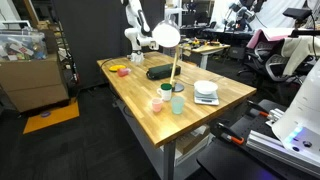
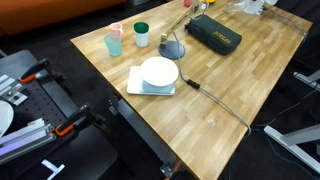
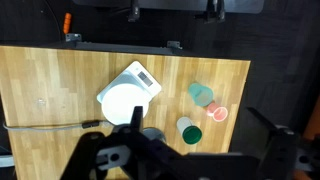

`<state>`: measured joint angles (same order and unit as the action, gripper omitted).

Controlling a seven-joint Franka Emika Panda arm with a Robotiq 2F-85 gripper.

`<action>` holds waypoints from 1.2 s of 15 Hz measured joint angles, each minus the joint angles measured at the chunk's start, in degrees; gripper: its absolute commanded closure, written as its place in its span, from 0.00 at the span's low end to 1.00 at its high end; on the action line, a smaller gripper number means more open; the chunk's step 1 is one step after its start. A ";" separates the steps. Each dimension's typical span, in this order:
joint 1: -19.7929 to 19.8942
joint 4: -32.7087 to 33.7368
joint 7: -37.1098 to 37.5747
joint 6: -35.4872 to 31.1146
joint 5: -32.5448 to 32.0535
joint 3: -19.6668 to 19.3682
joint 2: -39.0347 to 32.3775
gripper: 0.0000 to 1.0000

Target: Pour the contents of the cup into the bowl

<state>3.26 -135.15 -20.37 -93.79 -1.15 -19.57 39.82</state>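
Observation:
The tall pale blue-green cup point(image 2: 113, 44) stands upright near a table corner, also seen in an exterior view point(image 1: 177, 101) and the wrist view point(image 3: 200, 93). Its contents cannot be made out. The shallow white bowl point(image 2: 158, 72) sits on a small white scale, a short way from the cup; it shows in an exterior view point(image 1: 205, 89) and the wrist view point(image 3: 121, 102). My gripper point(image 3: 198, 128) hangs high above the table, open and empty, with its dark fingers framing the cups from above.
A short pink cup point(image 2: 116, 28) and a white cup with a dark green top point(image 2: 141, 35) stand beside the tall cup. A desk lamp base point(image 2: 172, 48) and its cable lie next to the bowl. A black case point(image 2: 213, 32) lies farther along. The scale point(image 3: 141, 76) pokes out beneath the bowl.

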 measured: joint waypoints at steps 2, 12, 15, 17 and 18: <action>0.01 0.00 0.00 -0.02 0.01 0.01 0.00 0.00; 0.11 -1.58 0.25 -1.73 -1.78 3.33 -2.12 0.00; 0.13 -1.59 0.39 -1.75 -2.04 3.43 -2.20 0.00; 0.03 -1.92 0.77 -2.33 -2.74 4.13 -2.98 0.00; -0.29 -2.39 0.97 -3.15 -2.74 4.90 -3.93 0.00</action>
<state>2.97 -137.54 -19.39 -96.94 -3.90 -14.67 35.88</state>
